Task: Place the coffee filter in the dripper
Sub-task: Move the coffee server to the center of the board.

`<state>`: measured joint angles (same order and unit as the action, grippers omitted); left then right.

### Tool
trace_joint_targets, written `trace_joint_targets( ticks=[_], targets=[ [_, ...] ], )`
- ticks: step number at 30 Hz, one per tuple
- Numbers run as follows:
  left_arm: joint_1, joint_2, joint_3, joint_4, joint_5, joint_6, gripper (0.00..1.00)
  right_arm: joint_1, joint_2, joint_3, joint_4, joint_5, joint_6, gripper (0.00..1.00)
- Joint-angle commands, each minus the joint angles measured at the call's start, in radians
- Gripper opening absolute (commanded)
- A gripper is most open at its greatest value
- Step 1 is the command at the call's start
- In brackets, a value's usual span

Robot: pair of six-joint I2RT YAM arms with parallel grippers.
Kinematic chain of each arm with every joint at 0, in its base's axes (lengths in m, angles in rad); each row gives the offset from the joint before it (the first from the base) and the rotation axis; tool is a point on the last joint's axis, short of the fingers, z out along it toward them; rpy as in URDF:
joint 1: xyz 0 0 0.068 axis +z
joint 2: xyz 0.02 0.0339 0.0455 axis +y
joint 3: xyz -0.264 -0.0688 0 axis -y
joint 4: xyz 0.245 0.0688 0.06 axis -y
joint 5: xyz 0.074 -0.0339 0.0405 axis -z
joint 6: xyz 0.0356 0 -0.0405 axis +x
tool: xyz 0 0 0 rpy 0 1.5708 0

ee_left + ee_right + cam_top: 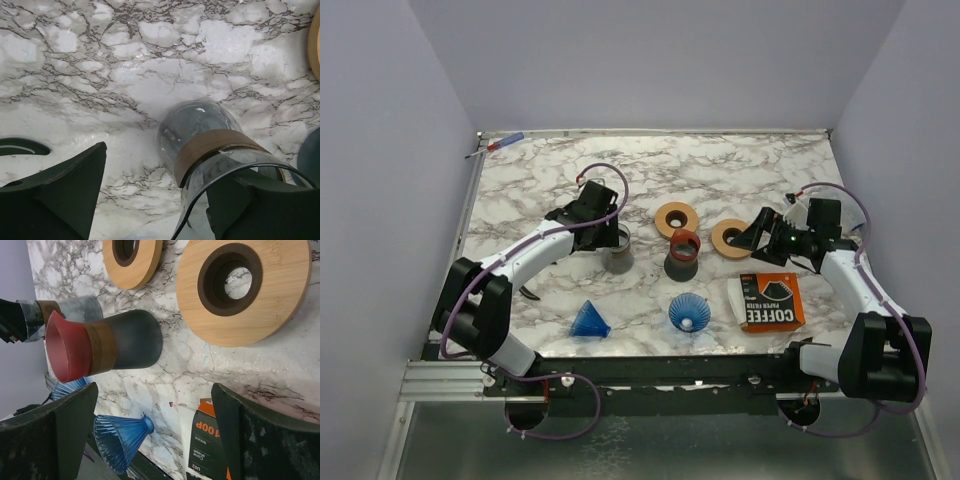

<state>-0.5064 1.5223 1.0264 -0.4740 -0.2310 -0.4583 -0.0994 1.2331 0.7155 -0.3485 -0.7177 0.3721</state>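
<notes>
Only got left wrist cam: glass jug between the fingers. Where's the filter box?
Observer: The orange filter box lies flat at the near edge, right side, well away from your jug.
Operator: Any dripper around?
Observer: A blue dripper stands mouth up just left of the box. A second dripper further left looks tipped over.
Operator: Right tool busy?
Observer: No. The right tool is open and empty, beside a wooden ring.
</notes>
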Motion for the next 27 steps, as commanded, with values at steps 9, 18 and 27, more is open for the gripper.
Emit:
trace_joint_targets(
  ticks=[9,18,27],
  targets=[
    [-0.004,0.007,0.058,-0.051,-0.199,0.004,0.66,-0.002,-0.026,0.031,-0.049,0.035,-0.014,1.0],
    [-0.005,-0.026,0.049,-0.085,-0.28,0.014,0.73,-0.001,-0.014,0.044,-0.042,0.035,-0.01,1.0],
    [-0.004,-0.085,0.056,-0.111,-0.235,0.047,0.93,-0.001,-0.002,0.054,-0.033,0.01,-0.025,1.0]
  ],
)
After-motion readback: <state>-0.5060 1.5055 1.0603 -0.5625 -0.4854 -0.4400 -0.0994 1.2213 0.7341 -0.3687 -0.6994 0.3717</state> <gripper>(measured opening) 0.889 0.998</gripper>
